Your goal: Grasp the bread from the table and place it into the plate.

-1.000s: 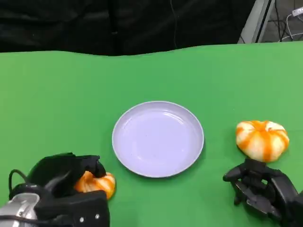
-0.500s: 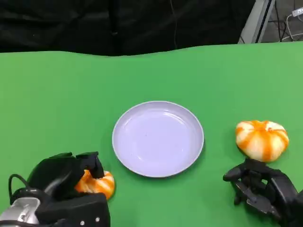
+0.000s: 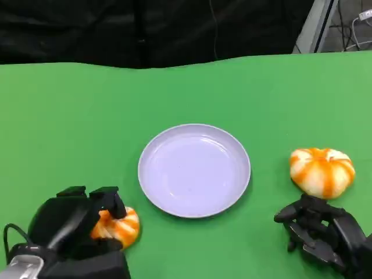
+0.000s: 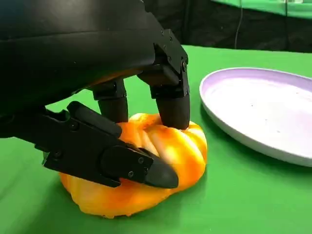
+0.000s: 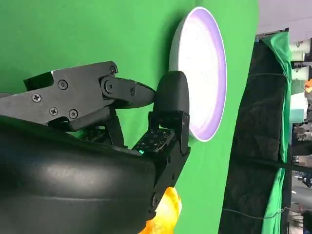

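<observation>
An orange-and-white bread roll lies on the green table at the front left, just left of the lilac plate. My left hand covers it from the left. In the left wrist view its fingers press on top of the roll and the thumb lies along its side, so the roll is gripped while resting on the cloth. The plate holds nothing. A second, larger roll sits right of the plate. My right hand rests just in front of it, fingers nearly closed and holding nothing.
The green table ends at a black curtain at the back. In the right wrist view my right hand is over the cloth, with the plate beyond it and a bit of the larger roll beside it.
My left forearm has dropped toward the picture's lower edge while the hand stays on the small roll, its fingers settling over the top. The right hand and the larger roll have not moved.
</observation>
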You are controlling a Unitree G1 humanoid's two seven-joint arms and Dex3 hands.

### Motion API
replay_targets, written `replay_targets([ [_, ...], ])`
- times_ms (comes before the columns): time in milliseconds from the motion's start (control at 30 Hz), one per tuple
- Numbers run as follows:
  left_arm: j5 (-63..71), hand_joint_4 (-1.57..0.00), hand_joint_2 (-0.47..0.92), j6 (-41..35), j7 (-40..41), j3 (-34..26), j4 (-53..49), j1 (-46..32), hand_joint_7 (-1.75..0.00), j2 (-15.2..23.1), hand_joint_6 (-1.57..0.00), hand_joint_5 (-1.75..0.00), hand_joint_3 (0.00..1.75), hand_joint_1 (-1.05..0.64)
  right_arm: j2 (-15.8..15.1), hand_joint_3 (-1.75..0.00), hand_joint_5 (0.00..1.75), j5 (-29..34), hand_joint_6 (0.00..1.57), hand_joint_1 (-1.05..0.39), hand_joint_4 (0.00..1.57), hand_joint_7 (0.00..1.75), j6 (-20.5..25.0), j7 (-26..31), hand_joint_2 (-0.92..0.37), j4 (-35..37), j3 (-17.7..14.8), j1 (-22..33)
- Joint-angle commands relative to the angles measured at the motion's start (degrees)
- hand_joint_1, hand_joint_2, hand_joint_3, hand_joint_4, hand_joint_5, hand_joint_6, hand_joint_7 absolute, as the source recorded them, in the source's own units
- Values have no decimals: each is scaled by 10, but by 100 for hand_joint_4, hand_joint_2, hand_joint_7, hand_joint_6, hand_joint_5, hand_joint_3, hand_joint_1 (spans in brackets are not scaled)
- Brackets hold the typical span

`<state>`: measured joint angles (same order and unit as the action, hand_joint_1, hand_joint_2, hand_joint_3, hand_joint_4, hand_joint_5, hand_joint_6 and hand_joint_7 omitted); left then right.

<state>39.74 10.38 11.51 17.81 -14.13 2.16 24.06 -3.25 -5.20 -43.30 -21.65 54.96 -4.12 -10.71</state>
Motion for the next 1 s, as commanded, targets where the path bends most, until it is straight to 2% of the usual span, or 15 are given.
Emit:
replay_targets([
  [33, 10, -67, 89, -14, 1, -18, 32, -14, -141, 16, -71, -175, 14, -8, -8, -44, 175, 4, 75, -28, 66, 106, -1, 3, -92, 6, -2, 7],
  [200, 10, -65, 88, -38, -20, -36, 91, -30, -131, 18, -75, -175, 11, -7, -7, -44, 174, -1, 75, -28, 66, 107, 2, -2, -92, 8, -3, 5],
  [333, 11, -65, 88, -44, -26, -38, 100, -34, -129, 17, -76, -175, 10, -7, -7, -44, 174, -2, 75, -27, 66, 107, 2, -3, -92, 8, -3, 5],
  [600, 11, -67, 88, -51, -44, -68, 185, -48, -123, 23, -79, -175, 9, -6, -6, -44, 174, 1, 75, -27, 66, 106, 2, 1, -92, 9, -2, 4],
  [1000, 24, -68, 90, -46, -40, -83, 238, -18, -105, 7, -90, -175, 7, -8, -6, -44, 175, 0, 75, -27, 66, 106, -1, -4, -92, 15, -2, 1],
])
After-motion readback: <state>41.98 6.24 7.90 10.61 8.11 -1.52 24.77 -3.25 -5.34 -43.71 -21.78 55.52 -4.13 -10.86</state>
